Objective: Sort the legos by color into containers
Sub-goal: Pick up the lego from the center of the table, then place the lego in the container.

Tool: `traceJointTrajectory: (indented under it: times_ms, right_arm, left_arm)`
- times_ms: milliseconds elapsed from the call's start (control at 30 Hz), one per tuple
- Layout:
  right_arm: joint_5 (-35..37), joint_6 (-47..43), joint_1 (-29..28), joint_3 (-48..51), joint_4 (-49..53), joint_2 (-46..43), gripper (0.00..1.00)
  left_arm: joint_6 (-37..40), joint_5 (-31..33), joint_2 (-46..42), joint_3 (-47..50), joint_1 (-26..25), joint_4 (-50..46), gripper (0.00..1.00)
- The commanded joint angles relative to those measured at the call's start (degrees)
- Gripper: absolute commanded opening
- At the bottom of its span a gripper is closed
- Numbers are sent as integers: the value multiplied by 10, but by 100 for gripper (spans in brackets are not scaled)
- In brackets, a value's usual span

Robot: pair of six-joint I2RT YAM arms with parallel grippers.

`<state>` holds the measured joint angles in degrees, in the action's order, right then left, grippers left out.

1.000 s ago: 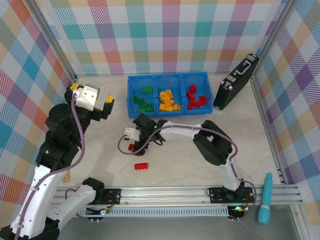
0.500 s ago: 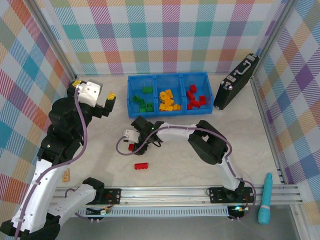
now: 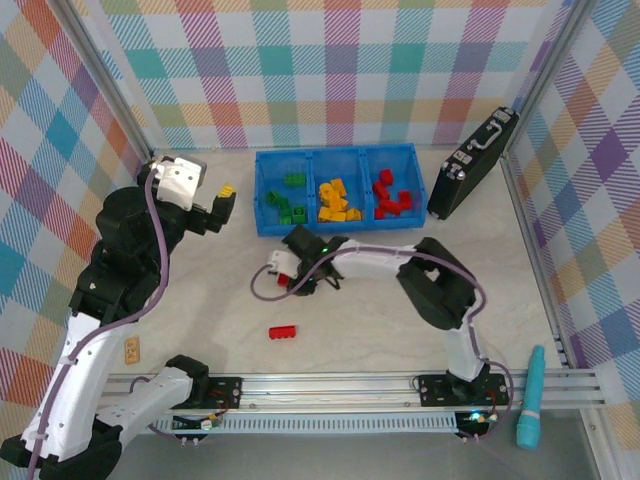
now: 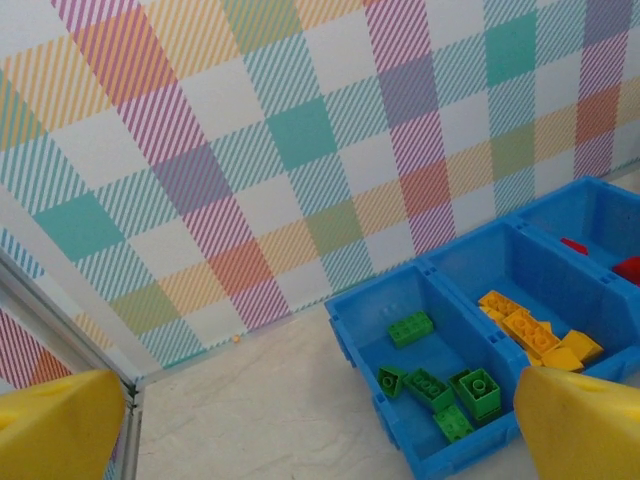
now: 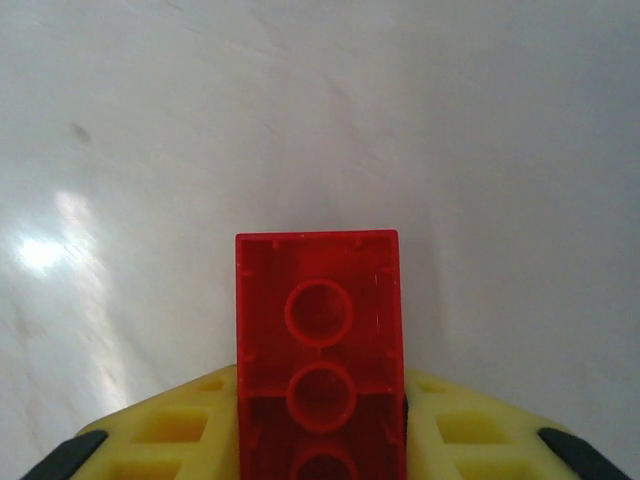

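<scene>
Framing the pale tabletop (image 3: 200, 300) and containers (image 3: 340, 228): plaid walls (image 3: 330, 70).

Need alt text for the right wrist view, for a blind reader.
A red brick is clamped between the yellow fingers of the right end effector, its hollow underside facing the camera. Behind it is the pale tabletop.
</scene>
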<state>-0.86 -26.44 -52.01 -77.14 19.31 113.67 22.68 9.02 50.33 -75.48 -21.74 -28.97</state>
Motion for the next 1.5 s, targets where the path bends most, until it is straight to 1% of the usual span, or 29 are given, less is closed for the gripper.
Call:
traceJointTrajectory:
  times_ms: [0,133,200,267,367,500,733,833,967,1033,1133,1233,1300,1400,1467]
  right_arm:
    - [30,-14,53,19,25,-95,31]
    - [64,-40,134,31,44,-165,31]
    - [81,-32,184,19,49,-181,32]
    - [97,-11,235,-9,61,-180,32]
    - [109,31,293,-50,60,-164,32]
    - [111,90,340,-123,87,-107,32]
    - [118,148,363,-267,172,31,32]
    - [120,160,364,-310,197,75,32]
    - [125,171,365,-339,221,115,35]
    - [123,176,365,-334,220,121,39]
    - [118,184,365,-314,213,113,46]
    - [108,182,365,-286,198,88,55]
    - [102,174,365,-267,190,62,60]
    - [76,148,362,-229,172,5,63]
    - [44,115,350,-184,143,-51,65]
  left_arm:
    - [-16,-21,11,6,-3,3,100]
    - [-17,-22,19,9,-3,9,100]
    - [-17,-23,24,8,-3,8,100]
    - [-18,-24,27,9,-3,9,100]
    - [-16,-23,33,6,-3,12,100]
    - [-12,-22,43,-1,-3,9,100]
    - [-8,-18,51,-7,-3,8,100]
    - [5,7,54,-10,-3,5,100]
    - [13,17,47,-11,-3,6,100]
    - [13,17,41,-9,-3,6,100]
    - [16,21,33,-5,-3,6,100]
    - [18,22,26,-4,-3,6,100]
    - [18,20,23,-6,-3,5,100]
    - [18,19,20,-5,-3,7,100]
    - [18,18,20,-6,-3,6,100]
